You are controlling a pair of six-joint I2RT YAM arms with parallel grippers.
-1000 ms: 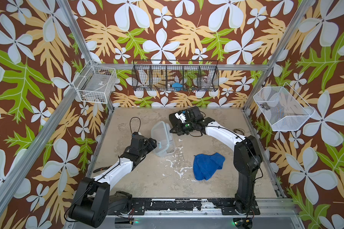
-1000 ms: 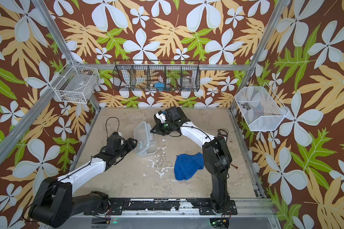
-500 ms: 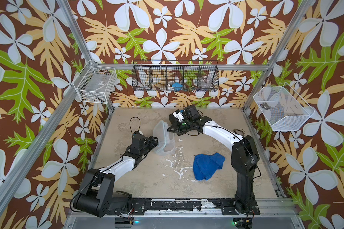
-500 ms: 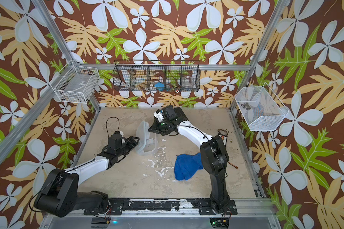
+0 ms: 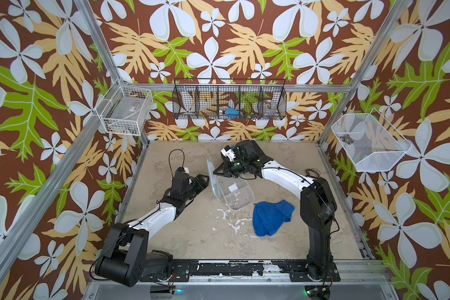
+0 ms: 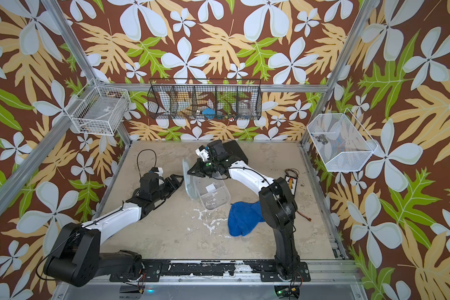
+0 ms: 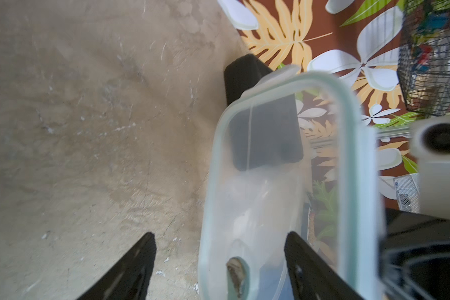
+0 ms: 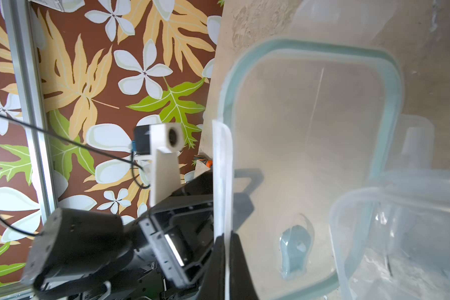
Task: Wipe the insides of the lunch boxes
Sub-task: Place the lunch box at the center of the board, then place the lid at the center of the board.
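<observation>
The right gripper (image 5: 214, 172) has its fingers pressed together on the rim of the lid (image 5: 211, 179) — the right wrist view shows the tips clamped on that edge. The lid stands on edge, off the tub (image 5: 236, 196). Its long axis runs roughly from the front of the table (image 5: 192, 233) toward the back wall, and its broad face is turned to the left gripper (image 5: 205, 181). Whether its lower edge rests on the table I cannot tell.

The left gripper is just beside the lid, its fingers (image 7: 130, 272) spread wide and holding nothing. In the left wrist view the lid's end sits ahead of them, shifted toward one finger; contact cannot be told.

The tub sits open and right way up on the table, on the far side of the lid from the left arm and below the right wrist. A blue cloth (image 5: 270, 218) lies just beside the tub's near corner, close to the right arm and well apart from the left.

So the lid probably goes aside or passes to the left gripper, which faces it — and the right arm, once free, has the shorter reach to the cloth.
</observation>
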